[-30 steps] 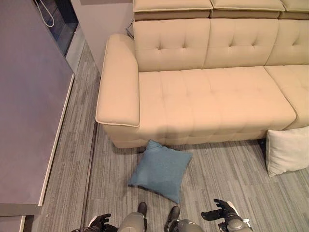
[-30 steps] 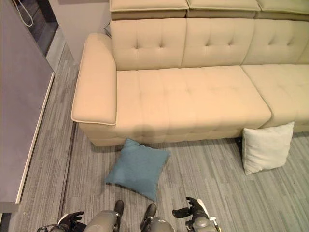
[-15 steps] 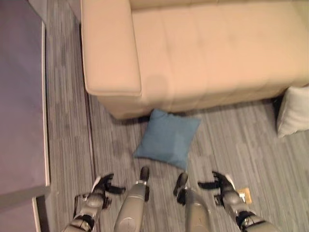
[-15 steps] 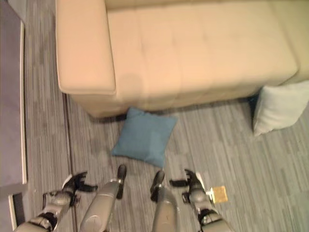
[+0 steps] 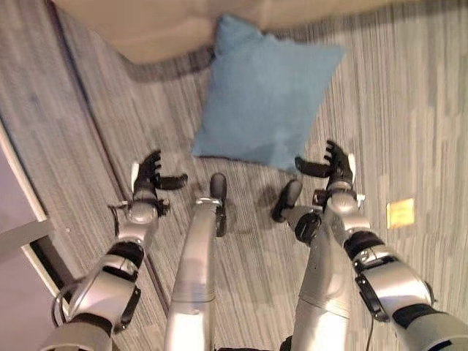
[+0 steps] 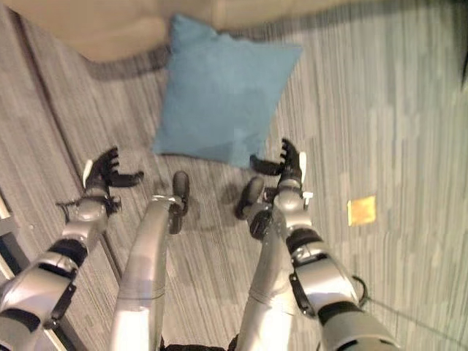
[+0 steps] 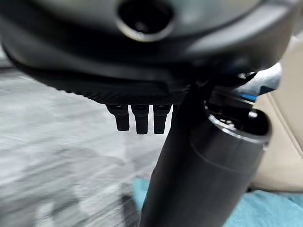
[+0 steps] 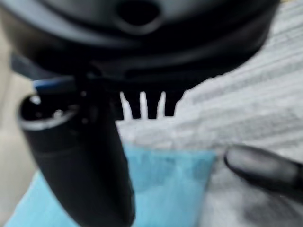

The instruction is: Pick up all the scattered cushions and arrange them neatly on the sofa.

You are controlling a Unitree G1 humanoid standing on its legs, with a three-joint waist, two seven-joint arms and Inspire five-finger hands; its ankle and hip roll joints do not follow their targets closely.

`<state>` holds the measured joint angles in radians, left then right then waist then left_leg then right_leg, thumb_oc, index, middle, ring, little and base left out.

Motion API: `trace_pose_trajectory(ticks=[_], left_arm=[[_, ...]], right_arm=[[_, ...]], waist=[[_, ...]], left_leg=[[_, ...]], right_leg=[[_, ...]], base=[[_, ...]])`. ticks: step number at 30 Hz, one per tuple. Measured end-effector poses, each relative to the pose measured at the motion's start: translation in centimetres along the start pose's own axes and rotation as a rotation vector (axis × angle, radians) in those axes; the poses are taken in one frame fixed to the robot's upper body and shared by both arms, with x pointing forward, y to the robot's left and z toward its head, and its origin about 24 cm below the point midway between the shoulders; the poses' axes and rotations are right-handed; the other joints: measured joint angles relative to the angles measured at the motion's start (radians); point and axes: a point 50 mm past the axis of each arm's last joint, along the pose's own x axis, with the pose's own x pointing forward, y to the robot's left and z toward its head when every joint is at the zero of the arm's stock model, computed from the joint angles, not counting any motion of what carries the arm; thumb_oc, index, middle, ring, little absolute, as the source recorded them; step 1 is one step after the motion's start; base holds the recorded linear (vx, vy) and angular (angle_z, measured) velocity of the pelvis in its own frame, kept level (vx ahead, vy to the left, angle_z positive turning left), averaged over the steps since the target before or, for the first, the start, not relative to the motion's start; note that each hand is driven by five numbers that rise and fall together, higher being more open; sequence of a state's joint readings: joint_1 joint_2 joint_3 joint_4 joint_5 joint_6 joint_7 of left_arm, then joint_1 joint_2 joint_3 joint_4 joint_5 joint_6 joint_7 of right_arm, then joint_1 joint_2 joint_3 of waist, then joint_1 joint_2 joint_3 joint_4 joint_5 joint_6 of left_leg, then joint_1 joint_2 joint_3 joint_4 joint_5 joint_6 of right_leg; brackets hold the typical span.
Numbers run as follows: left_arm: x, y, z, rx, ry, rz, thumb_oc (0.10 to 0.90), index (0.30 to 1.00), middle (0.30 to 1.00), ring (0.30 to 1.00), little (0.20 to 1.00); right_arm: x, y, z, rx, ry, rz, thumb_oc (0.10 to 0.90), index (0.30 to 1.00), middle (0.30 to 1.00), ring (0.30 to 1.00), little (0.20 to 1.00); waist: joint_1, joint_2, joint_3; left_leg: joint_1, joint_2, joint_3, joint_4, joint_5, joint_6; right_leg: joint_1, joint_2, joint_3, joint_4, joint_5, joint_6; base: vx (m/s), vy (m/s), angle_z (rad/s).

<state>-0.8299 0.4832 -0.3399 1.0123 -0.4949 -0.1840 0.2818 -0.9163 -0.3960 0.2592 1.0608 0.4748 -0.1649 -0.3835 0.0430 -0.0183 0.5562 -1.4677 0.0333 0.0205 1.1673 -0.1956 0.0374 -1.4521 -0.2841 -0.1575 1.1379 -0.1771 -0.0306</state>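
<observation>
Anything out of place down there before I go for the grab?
Yes: the blue cushion lies on the floor, one corner against the sofa base, turned askew. A small yellow scrap lies on the floor beside the right hand.

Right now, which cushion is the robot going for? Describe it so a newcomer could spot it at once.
Start at the beige sofa along the far edge of the grey striped floor. Just below its front lies a square blue cushion, flat on the floor, one corner at the sofa's base. It is the one soft blue thing, between the left hand and right hand.
</observation>
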Motion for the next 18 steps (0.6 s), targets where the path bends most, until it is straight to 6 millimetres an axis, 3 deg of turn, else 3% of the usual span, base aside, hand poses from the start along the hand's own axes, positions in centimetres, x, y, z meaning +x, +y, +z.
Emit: trace_pose_trajectory(ticks=[4,9,18], left_arm=[[0.6,-0.1,3.2,-0.044,-0.104,0.026,0.800,0.900,0.900,0.900,0.900],[1.3,0.2,5.3,-0.082,-0.139,0.064,0.800,0.900,0.900,0.900,0.900],[1.7,1.3,8.2,-0.014,-0.226,0.105,0.800,0.900,0.900,0.900,0.900]], right_arm=[[0.7,-1.8,1.5,-0.002,-0.047,-0.104,0.800,0.900,0.900,0.900,0.900],[1.9,-2.3,6.7,0.035,-0.170,-0.125,0.800,0.900,0.900,0.900,0.900],[0.8,2.5,5.5,-0.053,-0.146,0.091,0.800,0.900,0.900,0.900,0.900]], waist=[[-0.006,0.000,-0.002],[-0.007,0.001,-0.001],[-0.001,-0.002,0.000]], left_leg=[[-0.112,0.003,-0.002,0.087,-0.023,0.002],[-0.213,0.022,-0.011,0.194,-0.063,-0.006],[-0.163,0.039,0.017,0.239,-0.117,-0.004]], right_leg=[[-0.127,0.001,0.022,0.087,-0.020,-0.020],[-0.232,0.001,0.024,0.178,-0.033,-0.040],[-0.209,0.001,0.050,0.235,-0.076,-0.052]], base=[[0.14,0.040,-0.10],[0.11,-0.004,-0.13],[0.07,-0.022,-0.02]])
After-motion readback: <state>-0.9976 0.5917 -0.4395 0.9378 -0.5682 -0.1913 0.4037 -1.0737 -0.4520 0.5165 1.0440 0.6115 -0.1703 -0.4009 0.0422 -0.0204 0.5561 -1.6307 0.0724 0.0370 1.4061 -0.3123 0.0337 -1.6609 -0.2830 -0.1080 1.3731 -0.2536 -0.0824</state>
